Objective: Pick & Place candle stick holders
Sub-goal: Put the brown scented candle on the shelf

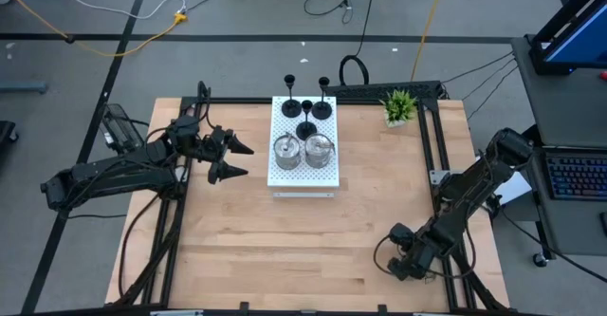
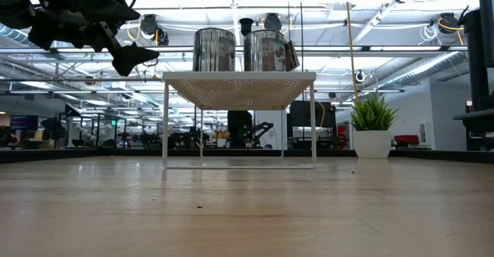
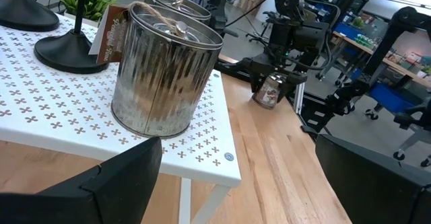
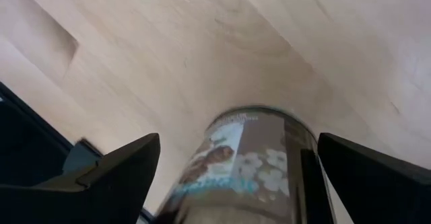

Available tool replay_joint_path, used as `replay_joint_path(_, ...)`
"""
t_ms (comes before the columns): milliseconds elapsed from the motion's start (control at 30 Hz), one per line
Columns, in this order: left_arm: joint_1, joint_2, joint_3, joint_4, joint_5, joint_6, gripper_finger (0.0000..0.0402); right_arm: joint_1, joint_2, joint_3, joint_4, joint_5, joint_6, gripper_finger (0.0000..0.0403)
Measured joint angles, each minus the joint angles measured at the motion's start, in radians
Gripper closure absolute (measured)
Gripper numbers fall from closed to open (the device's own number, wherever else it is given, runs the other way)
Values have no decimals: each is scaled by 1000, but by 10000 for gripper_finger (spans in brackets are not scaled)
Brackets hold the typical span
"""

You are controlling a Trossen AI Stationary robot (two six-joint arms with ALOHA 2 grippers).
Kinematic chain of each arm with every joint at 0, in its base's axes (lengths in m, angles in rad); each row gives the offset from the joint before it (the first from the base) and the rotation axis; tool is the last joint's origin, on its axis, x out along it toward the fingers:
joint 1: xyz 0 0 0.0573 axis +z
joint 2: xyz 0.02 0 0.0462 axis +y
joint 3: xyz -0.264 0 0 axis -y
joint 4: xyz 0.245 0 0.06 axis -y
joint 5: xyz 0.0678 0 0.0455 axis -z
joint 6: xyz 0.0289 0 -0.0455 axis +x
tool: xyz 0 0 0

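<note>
Beside the white perforated board (image 1: 303, 169), the left gripper (image 1: 234, 159) hovers with its fingers spread apart, level with the two silver-glass holders (image 1: 303, 149) that stand side by side near the board's front edge. Three black holders (image 1: 305, 110) stand behind them on the same board, near a potted plant (image 1: 399, 106). At the table's near right corner, the right gripper (image 4: 236, 177) is open around a third silver holder (image 3: 268, 91), though the exact contact is hard to tell. The step in hand looks like the right gripper letting go of the third silver holder. Done well, the right fingers would stay clear of its round wall and lift straight up before moving away.
</note>
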Motion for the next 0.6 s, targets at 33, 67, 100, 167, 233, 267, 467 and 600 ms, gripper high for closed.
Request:
replay_joint_path(33,0,0,0,0,0,0,2,-6,0,0,0,-11,-12,9)
replay_joint_path(67,0,0,0,0,0,0,2,-10,0,0,0,-22,-22,9)
replay_joint_path(100,0,0,0,0,0,0,2,-14,0,0,0,-32,-29,9)
replay_joint_path(167,0,0,0,0,0,0,2,-16,0,0,0,-32,-39,9)
replay_joint_path(233,0,0,0,0,0,0,2,-16,0,0,0,-29,-46,9)
replay_joint_path(267,0,0,0,0,0,0,2,-16,0,0,0,-30,-48,9)
replay_joint_path(467,0,0,0,0,0,1,2,-18,-8,0,-3,-17,-79,9)
replay_joint_path(600,0,0,0,0,0,1,2,-33,-40,0,-46,77,-52,9)
